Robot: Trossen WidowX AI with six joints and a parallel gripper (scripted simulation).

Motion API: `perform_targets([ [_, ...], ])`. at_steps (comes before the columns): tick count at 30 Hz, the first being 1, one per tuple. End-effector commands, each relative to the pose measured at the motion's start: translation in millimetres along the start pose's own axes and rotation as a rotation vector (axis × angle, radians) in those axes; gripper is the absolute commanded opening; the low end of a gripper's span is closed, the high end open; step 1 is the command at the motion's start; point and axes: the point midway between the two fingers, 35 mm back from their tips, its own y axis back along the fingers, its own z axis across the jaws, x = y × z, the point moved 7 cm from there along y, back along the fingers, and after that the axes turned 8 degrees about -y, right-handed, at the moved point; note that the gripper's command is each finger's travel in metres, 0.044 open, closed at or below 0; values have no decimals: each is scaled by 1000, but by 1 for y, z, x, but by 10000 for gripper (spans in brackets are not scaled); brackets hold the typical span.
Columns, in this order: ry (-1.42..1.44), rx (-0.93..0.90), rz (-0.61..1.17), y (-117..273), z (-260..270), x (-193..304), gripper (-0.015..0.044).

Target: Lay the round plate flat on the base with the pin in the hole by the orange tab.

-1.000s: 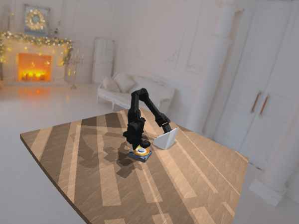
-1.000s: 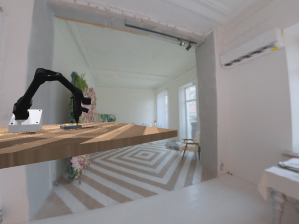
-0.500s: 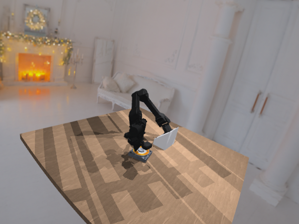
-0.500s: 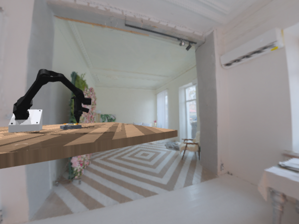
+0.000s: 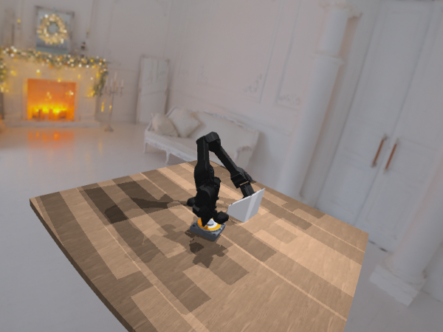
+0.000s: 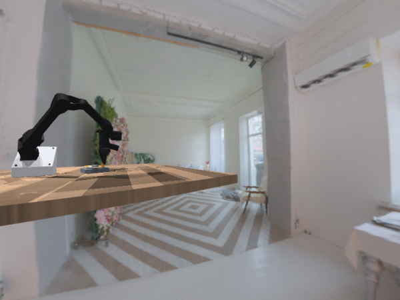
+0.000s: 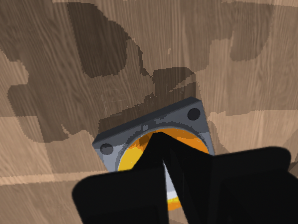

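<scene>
The round plate (image 5: 215, 228) (image 6: 87, 166) (image 7: 130, 159), orange with a pale middle, sits on the grey square base (image 5: 216, 236) (image 6: 97, 171) (image 7: 172, 120). My gripper (image 5: 204, 224) (image 6: 103, 163) (image 7: 157, 136) is shut with nothing seen between its fingers and points down. Its tips are low over the plate's outer edge, on the side away from the arm's mount. A bit of orange, likely the tab, shows right at the tips in the exterior view; whether they touch cannot be told. The fingers cover much of the plate in the wrist view. The pin and the hole beside the tab are hidden, and the plate's tilt is unclear.
The arm's white mount (image 5: 245, 209) (image 6: 34, 171) stands on the wooden table (image 5: 295, 273) (image 6: 187, 178) near the base. The base has dark corner holes. Shadows of the arm fall across the wood around the base.
</scene>
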Motion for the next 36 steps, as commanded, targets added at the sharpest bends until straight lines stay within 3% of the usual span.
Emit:
perform_targets([
  [1, 2, -3, 10, -3, 7, 3, 0],
  [36, 3, -5, 11, 2, 35, 37, 0],
])
